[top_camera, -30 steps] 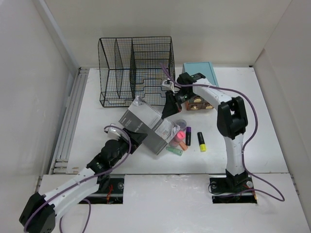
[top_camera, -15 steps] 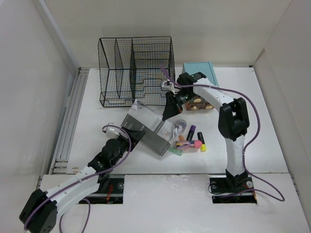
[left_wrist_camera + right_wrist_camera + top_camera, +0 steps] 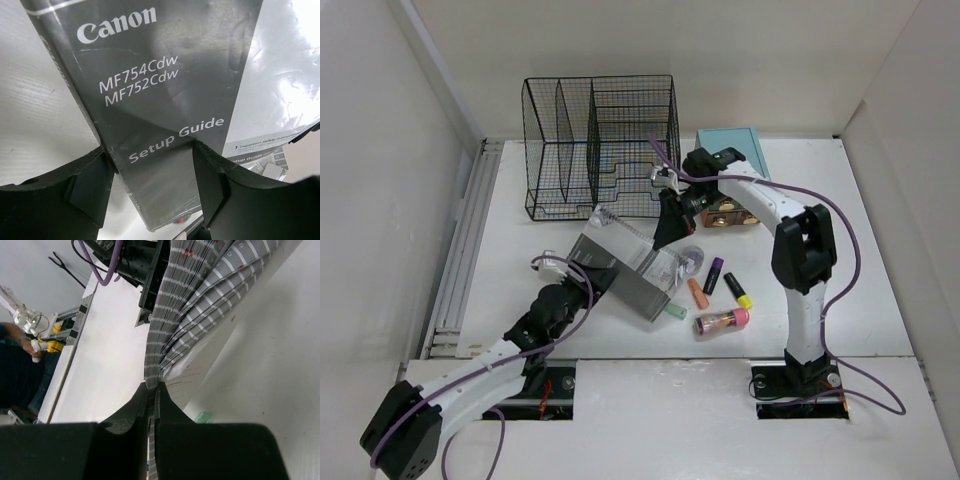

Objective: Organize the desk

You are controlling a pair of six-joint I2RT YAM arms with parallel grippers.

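Note:
A grey Canon setup guide point(image 3: 620, 262), wrapped in clear plastic, is held tilted over the middle of the white desk point(image 3: 860, 220). My left gripper point(image 3: 582, 287) grips its near long edge. In the left wrist view the guide point(image 3: 160, 90) fills the frame and my gripper point(image 3: 149, 150) has one finger at the spine edge and the other over the front cover. My right gripper point(image 3: 666, 226) is shut on the guide's far edge. In the right wrist view its tips point(image 3: 153, 390) pinch the page stack point(image 3: 200, 285) edge-on.
Loose on the desk right of the guide are an orange marker point(image 3: 698, 292), a purple one point(image 3: 714, 274), a yellow one point(image 3: 737, 290), a green one point(image 3: 674, 311) and a pink tube point(image 3: 722, 321). A black wire rack point(image 3: 600, 140) and a teal-topped box point(image 3: 730, 145) stand at the back.
The markers by the guide's right end have barely shifted. The pink tube rolled toward the front right. The guide's far end rose slightly; both grippers kept their hold.

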